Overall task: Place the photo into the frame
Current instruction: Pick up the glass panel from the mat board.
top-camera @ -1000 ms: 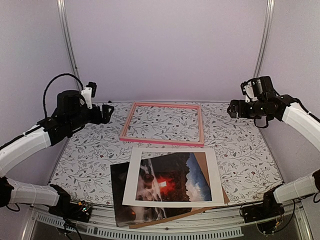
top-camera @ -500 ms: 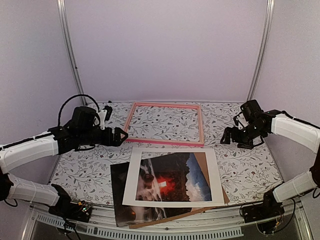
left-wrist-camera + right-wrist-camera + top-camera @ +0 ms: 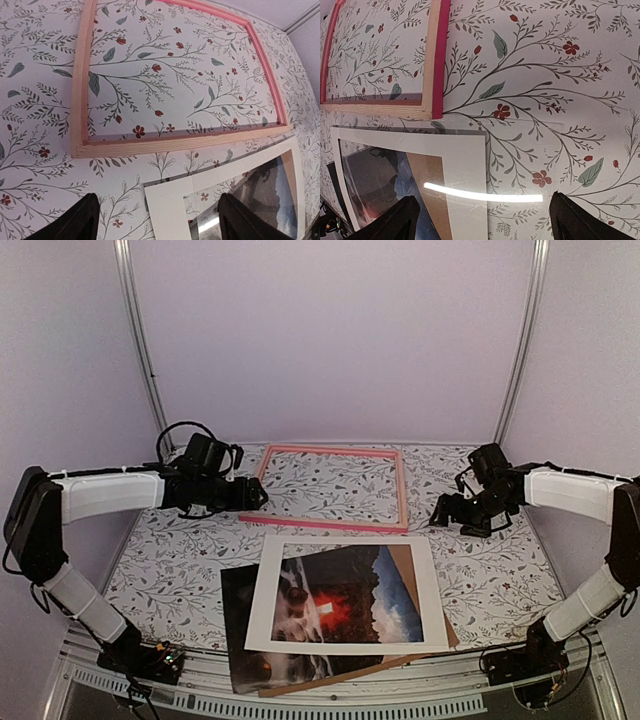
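Note:
The pink frame [image 3: 320,523] lies flat at the back middle of the floral table. The photo [image 3: 330,605], dark with a red glow, lies in front of it, mostly covered by a white mat [image 3: 265,590]; its near left corner sticks out. My left gripper [image 3: 255,497] hovers open by the frame's near left corner. The left wrist view shows the frame [image 3: 170,142] and the mat's corner [image 3: 170,205] ahead of the left gripper [image 3: 157,225]. My right gripper [image 3: 440,515] is open, right of the frame. Below the right gripper [image 3: 482,225] is the mat's far right corner [image 3: 465,165].
A brown backing board [image 3: 402,560] lies under the mat and shows through its opening at the right. A clear pane with a glare streak [image 3: 485,192] lies over the mat and reaches past its edge. The table's front edge runs beneath the near part of the pile, which sticks out over it.
Both arms have come down and inward from the sides. The left gripper moved right to the frame's near left corner; the right one dropped beside the frame's right rail.

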